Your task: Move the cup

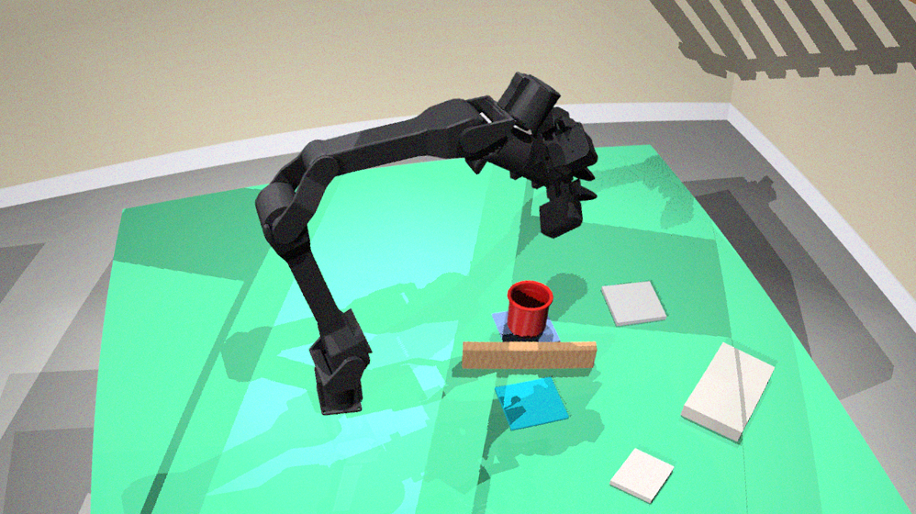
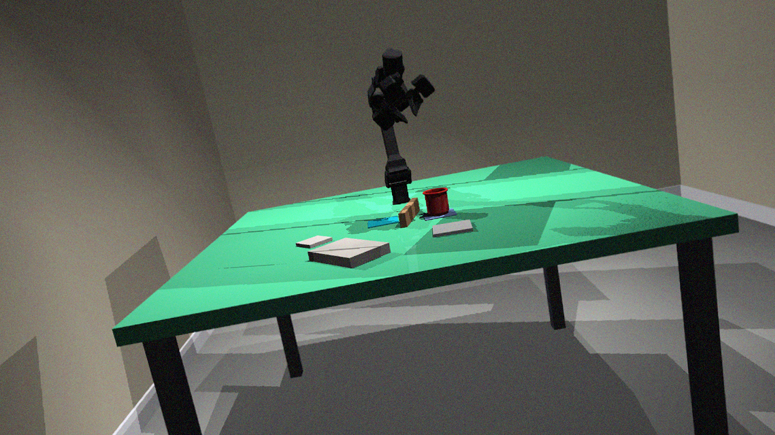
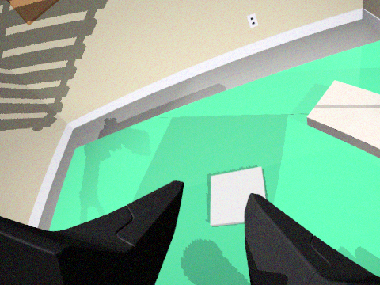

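The red cup (image 1: 527, 318) (image 2: 436, 202) stands upright on the purple-blue pad (image 1: 551, 332) (image 2: 449, 214). Its inside is dark and I cannot make out the marbles. The bright blue pad (image 1: 546, 400) (image 2: 382, 222) lies on the other side of the wooden bar, with nothing standing on it. My gripper (image 1: 593, 185) (image 2: 410, 116) (image 3: 214, 197) is partly open and empty, high above the table and well above the cup. Its fingers are tilted downward. The cup and both pads are outside the wrist view.
The wooden bar (image 1: 528, 355) (image 2: 408, 213) stands between the two pads, close to the cup. A flat white tile (image 1: 633, 302) (image 2: 452, 228) (image 3: 231, 194) lies near the cup. A thick white block (image 1: 730, 384) (image 2: 349, 251) (image 3: 350, 112) and a smaller tile (image 1: 642, 474) (image 2: 313, 241) lie farther off.
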`<state>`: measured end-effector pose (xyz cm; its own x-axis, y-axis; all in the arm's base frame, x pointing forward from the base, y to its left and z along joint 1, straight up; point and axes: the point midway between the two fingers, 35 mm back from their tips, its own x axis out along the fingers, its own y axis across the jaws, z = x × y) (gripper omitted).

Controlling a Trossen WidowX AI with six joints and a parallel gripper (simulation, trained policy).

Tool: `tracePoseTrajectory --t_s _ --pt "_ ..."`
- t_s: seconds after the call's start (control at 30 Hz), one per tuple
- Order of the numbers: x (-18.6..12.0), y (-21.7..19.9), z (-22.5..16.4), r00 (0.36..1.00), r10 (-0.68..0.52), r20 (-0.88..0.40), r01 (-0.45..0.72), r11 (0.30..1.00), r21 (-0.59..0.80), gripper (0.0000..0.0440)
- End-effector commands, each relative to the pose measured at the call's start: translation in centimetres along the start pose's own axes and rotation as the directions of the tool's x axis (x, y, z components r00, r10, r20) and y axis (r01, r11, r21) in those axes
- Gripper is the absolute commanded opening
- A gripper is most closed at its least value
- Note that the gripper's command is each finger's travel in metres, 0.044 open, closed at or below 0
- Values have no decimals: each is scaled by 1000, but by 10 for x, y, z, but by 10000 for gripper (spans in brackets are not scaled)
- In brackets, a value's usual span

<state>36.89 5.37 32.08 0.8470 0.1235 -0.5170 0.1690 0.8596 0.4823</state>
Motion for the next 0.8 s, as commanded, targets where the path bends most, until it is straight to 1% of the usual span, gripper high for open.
tracePoseTrajectory --t_s 0.0,0.4,0.77 --pt "2 4 -3 999 -8 -37 9 999 37 135" --pt "13 9 -20 979 -76 -187 108 980 168 132" --pt "22 6 -39 935 -155 -320 240 939 246 122"
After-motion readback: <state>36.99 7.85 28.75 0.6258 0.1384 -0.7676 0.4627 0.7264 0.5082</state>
